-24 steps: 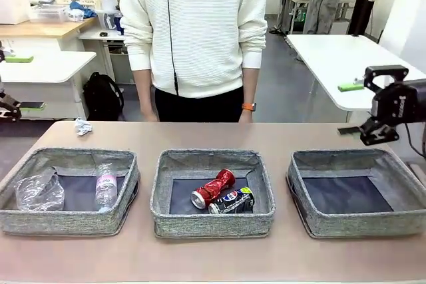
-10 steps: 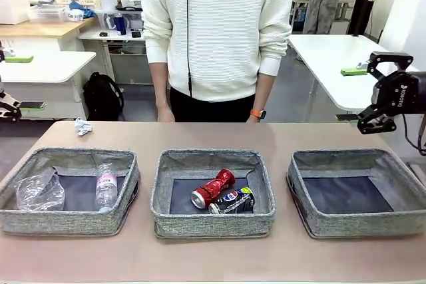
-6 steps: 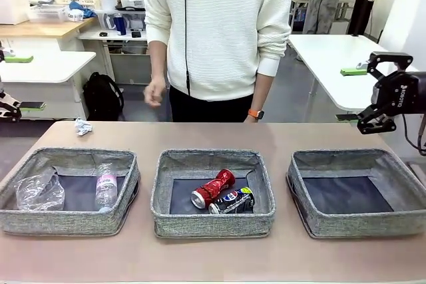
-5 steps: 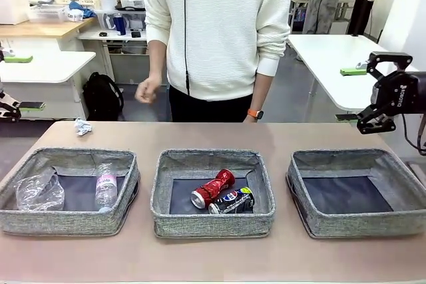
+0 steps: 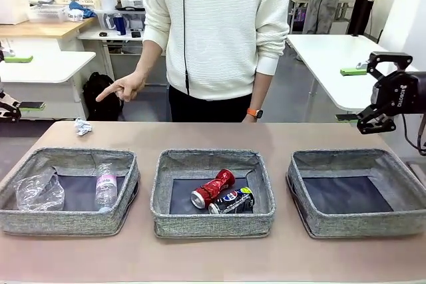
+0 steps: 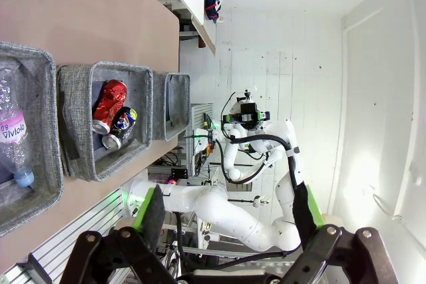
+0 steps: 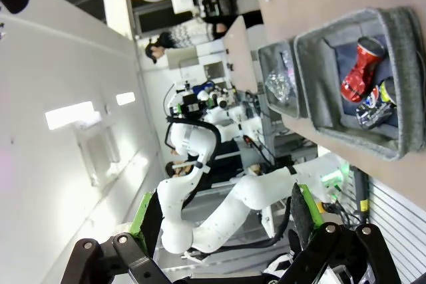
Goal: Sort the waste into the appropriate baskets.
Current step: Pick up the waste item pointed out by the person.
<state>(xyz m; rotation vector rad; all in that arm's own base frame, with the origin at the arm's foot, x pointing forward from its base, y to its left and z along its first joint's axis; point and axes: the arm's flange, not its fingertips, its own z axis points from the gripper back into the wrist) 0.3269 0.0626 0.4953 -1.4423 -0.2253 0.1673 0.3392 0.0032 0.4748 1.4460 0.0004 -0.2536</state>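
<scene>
Front camera sits on your robot's side, low and close, facing across the table (image 5: 279, 134) at the person. Both wrist cameras hang off to the sides, rolled sideways, looking back over the table from afar. All three share the middle basket (image 5: 213, 194) (image 6: 106, 121) (image 7: 356, 91)

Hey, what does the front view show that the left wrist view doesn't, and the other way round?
Front view alone: the person's hand pointing toward the paper ball on the table, the plastic bag in the left basket, and the right hand raised off to the side.
Left wrist view alone: the metal frame along the table's edge.
Both: the red can and Pepsi can in the middle basket, plus the bottle.
</scene>
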